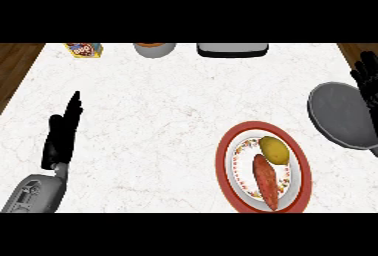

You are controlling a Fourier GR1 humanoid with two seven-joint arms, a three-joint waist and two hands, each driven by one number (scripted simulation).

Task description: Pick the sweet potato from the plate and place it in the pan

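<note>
Reddish sweet potato, one only, lengthwise on one red-rimmed plate, just beside one lemon. One grey pan near. Left hand straight-fingered, holding nothing; right hand partly visible

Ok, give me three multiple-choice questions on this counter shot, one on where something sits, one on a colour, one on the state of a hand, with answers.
1. Where is the sweet potato?
A. on the plate
B. in the pan
C. in the left hand

2. What colour is the plate's outer rim?
A. blue
B. red
C. green

3. How is the left hand?
A. curled round the lemon
B. pressing on the pan
C. open, fingers straight, holding nothing

Answers: 1 A, it lies beside the lemon on the plate. 2 B, a red band rings the plate. 3 C, it hovers above bare counter at the left, apart from everything.
</note>
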